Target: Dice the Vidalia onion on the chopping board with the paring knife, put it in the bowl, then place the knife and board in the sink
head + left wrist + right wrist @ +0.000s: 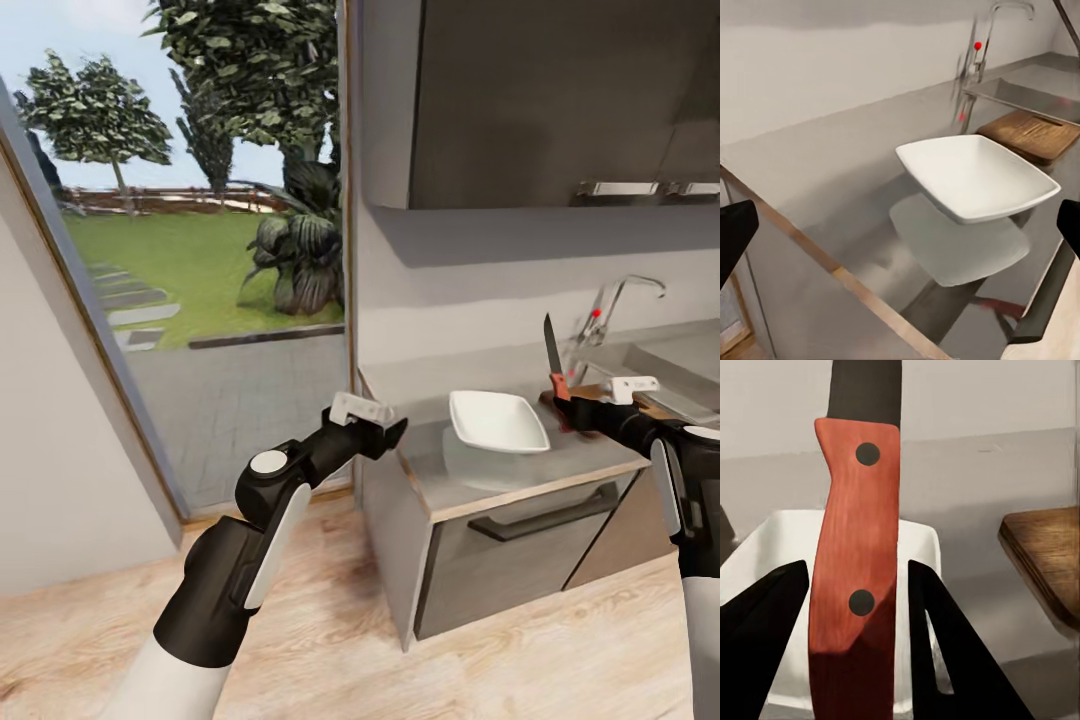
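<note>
**Knife held upright over the worktop, bowl waiting beside the board**

At the far left, the left gripper (385, 428) is hovering off the end of the countertop (420, 390), its fingers (736, 234) standing wide apart with nothing between them. Its wrist camera is looking across the glossy grey surface at the bowl (975, 177).

The white bowl (497, 421) is sitting on the countertop near the front edge, casting a reflection beneath it. Just beyond it, the chopping board (1031, 135) is lying flat beside the sink (1027, 97), below the chrome tap with its red knob.

To the right, the right gripper (572, 402) is clamping the red-orange handle of the paring knife (553, 360), the dark blade pointing straight up. In the right wrist view the paring knife (859, 555) is standing between the two dark fingers (945, 645), with the bowl (919, 585) behind it and the board (1046, 559) to one side.
</note>
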You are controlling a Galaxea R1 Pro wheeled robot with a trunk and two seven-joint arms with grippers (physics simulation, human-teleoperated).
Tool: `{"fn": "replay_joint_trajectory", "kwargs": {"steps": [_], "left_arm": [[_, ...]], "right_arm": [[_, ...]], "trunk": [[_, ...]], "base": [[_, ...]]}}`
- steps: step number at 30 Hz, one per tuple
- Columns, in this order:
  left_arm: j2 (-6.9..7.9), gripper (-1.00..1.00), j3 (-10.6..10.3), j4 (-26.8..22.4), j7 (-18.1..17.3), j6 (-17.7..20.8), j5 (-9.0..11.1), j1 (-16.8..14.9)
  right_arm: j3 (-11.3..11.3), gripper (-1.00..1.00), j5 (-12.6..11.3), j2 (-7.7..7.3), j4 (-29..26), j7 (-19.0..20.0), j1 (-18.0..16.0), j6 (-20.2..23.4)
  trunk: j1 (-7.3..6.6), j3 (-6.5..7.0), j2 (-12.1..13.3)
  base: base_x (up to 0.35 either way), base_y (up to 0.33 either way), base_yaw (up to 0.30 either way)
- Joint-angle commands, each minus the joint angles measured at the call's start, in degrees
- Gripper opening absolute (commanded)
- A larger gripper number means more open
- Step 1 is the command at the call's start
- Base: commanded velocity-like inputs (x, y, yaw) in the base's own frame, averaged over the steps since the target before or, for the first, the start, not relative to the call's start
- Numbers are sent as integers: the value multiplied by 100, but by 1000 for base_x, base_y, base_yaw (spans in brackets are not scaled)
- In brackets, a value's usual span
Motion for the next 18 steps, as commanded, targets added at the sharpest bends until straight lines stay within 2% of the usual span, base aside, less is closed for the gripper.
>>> {"fn": "replay_joint_trajectory", "kwargs": {"steps": [1,4,9,18], "left_arm": [[-3,100,-3,-4,66,40,60,-5],[-3,100,-87,-4,208,40,62,-5],[-3,100,-352,-4,597,40,62,-5],[-3,100,-411,-4,719,40,62,-5]], "right_arm": [[-9,-100,32,-1,-4,45,-3,22],[-9,-100,32,-1,-4,41,-5,22],[-9,-100,33,-1,-4,39,-3,22],[-9,-100,33,-1,-4,39,-5,22]], "trunk": [[1,-7,-5],[1,-7,-5],[1,-7,-5],[1,-7,-5]], "base": [[0,-319,29],[0,-319,13],[0,-320,3],[0,-319,0]]}}
